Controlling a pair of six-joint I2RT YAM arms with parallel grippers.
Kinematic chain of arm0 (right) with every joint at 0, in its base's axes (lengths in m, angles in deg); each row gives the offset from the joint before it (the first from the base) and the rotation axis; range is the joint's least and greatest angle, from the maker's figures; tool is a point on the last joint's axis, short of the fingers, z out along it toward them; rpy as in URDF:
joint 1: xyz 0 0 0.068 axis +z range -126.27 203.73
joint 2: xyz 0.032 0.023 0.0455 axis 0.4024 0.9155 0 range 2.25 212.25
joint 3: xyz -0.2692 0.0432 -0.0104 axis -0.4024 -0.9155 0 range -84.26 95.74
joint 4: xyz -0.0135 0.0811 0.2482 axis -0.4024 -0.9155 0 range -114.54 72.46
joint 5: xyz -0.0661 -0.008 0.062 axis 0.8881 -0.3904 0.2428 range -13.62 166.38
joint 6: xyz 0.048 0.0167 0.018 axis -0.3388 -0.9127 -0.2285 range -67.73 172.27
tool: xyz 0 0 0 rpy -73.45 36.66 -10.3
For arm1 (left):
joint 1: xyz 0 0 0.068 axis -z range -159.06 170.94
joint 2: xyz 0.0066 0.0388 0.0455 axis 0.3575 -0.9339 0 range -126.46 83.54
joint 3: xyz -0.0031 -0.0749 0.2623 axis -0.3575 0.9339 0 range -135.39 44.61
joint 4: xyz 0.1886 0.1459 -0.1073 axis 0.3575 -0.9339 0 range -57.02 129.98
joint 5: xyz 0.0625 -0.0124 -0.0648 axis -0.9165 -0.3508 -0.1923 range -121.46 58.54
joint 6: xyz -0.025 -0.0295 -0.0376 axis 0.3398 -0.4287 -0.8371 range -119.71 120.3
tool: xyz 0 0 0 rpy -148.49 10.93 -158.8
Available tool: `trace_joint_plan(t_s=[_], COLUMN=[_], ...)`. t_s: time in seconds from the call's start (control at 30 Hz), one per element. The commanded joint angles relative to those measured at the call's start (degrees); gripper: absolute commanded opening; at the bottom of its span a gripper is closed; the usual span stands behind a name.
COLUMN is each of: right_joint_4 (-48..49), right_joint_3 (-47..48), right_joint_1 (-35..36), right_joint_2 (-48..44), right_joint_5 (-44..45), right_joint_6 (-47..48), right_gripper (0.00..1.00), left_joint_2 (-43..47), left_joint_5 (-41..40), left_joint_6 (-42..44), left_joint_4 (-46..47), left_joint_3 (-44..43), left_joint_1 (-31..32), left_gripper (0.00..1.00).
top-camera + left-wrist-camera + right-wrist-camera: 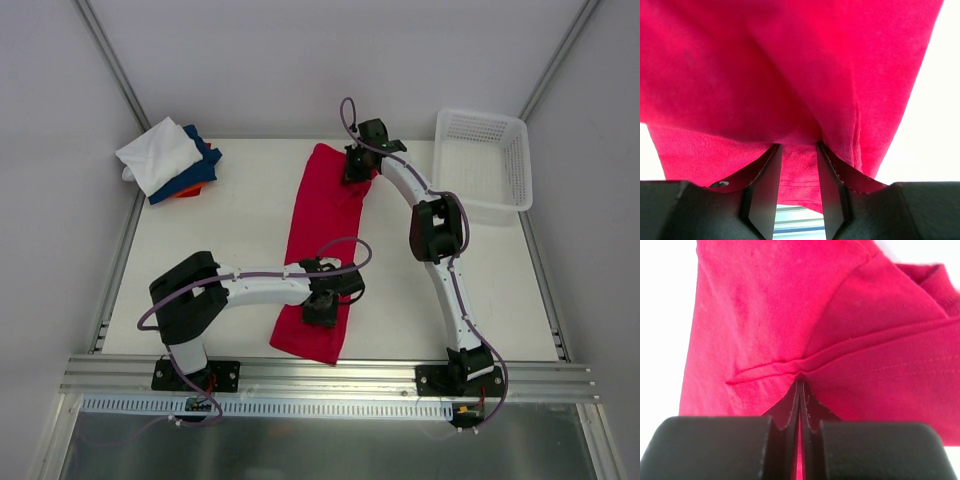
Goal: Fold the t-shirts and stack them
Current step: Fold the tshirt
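The right gripper (pixel 357 166) (pixel 801 382) is clamped tight on a pinched seam fold at the far end of the crimson-red t-shirt (pixel 322 215) (pixel 765 310). The shirt lies as a long strip running back to the left gripper (pixel 322 308) (pixel 799 146). Its jaws stand partly apart around bunched cloth near the shirt's near end (pixel 765 75). The folded shirts (pixel 170 160) are stacked well left of both grippers, and the white basket (pixel 482 116) sits just right of the right one.
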Motion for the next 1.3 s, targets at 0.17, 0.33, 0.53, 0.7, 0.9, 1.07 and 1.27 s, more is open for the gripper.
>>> trace_joint_plan(t_s=[0.17,0.33,0.53,0.7,0.9,1.07,1.27], right_joint_4=[3.48,5.59,6.73,6.73,6.82,5.68,2.87], right_joint_3=[2.17,2.00,2.09,1.56,-1.16,-3.71,-8.36], right_joint_1=[-0.38,-0.65,-0.73,-0.91,-1.35,-1.79,-1.79], right_joint_2=[-0.69,-0.60,-0.16,-0.51,-4.02,-8.85,-17.55], right_joint_5=[-4.37,-6.39,-7.97,-8.68,-8.24,-7.54,-4.90], right_joint_6=[-1.40,-3.07,-3.60,-3.16,-2.02,-0.88,1.14], right_gripper=[0.01,0.00,0.01,0.01,0.00,0.11,0.16], left_joint_2=[-3.22,-4.01,-6.73,-7.88,-5.33,-1.30,9.07], left_joint_5=[4.11,4.29,5.34,5.26,2.09,-0.72,-8.27], left_joint_6=[1.06,1.23,2.99,4.39,5.89,7.64,10.36], left_joint_4=[2.65,3.62,5.20,5.64,5.55,5.12,3.71], left_joint_3=[-3.19,-4.59,-8.02,-11.18,-11.37,-11.19,-10.49], left_joint_1=[2.51,3.47,3.65,3.74,3.74,3.65,3.65], left_gripper=[0.34,0.34,0.34,0.34,0.38,0.45,0.47])
